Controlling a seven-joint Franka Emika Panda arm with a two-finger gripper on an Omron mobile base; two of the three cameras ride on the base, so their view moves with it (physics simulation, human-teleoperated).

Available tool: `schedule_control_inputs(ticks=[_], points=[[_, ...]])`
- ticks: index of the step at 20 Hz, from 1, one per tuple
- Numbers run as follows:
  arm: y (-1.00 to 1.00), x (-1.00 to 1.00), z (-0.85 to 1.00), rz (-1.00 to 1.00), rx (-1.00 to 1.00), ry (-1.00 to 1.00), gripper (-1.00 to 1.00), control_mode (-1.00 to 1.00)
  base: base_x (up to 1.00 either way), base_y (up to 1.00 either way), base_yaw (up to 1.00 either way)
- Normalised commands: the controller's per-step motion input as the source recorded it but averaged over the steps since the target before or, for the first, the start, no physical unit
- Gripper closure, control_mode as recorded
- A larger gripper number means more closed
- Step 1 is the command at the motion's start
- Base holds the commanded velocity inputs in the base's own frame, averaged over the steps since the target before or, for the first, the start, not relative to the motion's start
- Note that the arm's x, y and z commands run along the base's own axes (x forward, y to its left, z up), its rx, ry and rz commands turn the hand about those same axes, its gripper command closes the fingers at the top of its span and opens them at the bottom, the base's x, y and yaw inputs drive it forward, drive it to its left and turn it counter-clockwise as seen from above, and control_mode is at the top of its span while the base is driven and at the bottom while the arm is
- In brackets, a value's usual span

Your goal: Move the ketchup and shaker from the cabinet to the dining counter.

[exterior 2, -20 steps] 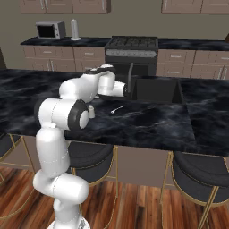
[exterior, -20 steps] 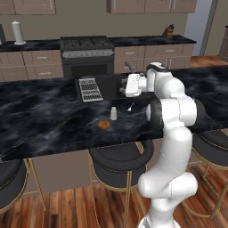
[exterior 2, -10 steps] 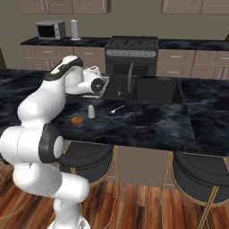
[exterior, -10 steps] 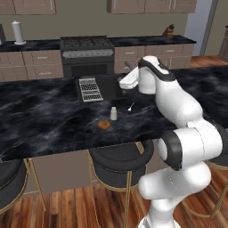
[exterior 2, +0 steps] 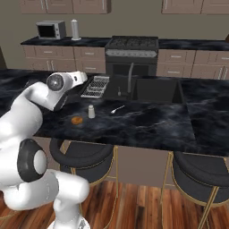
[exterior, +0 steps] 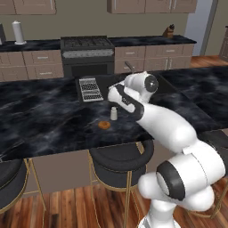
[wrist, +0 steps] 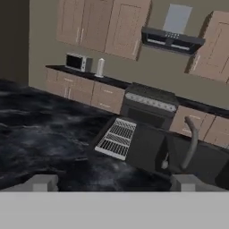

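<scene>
The small pale grey-white cylindrical shaker [exterior: 114, 113] stands upright on the long black marble tabletop with white veins [exterior: 44, 120], just beside a small round orange-brown ring [exterior: 104, 125] that lies flat to its left in the left base view. A ribbed grey rack [exterior: 90, 88] sits farther back, next to the dark sink with its curved tap [exterior 2: 130, 77]. The white arm bends low over the slab, and its pincer [wrist: 112, 182] is spread wide with nothing between the tips, apart from the shaker.
</scene>
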Motion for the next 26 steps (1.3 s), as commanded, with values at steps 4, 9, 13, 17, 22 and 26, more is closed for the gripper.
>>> schedule_control_inputs(ticks=[4, 9, 13, 17, 22, 26], points=[[-0.24, -0.51, 0.21, -0.35, -0.13, 0.46, -1.00, -1.00, 0.00, 0.00, 0.00], [-0.18, -0.66, 0.56, -0.32, -0.02, 0.34, -1.00, -1.00, 0.00, 0.00, 0.00], [-0.19, -0.73, 0.76, -0.29, 0.00, 0.26, -1.00, -1.00, 0.00, 0.00, 0.00], [-0.41, -0.86, 0.50, -0.30, 0.00, 0.30, -1.00, -1.00, 0.00, 0.00, 0.00], [-0.45, -0.94, 0.08, -0.31, 0.02, 0.33, -1.00, -1.00, 0.00, 0.00, 0.00], [-0.47, -0.99, -0.04, -0.30, 0.05, 0.26, -1.00, -1.00, 0.00, 0.00, 0.00]])
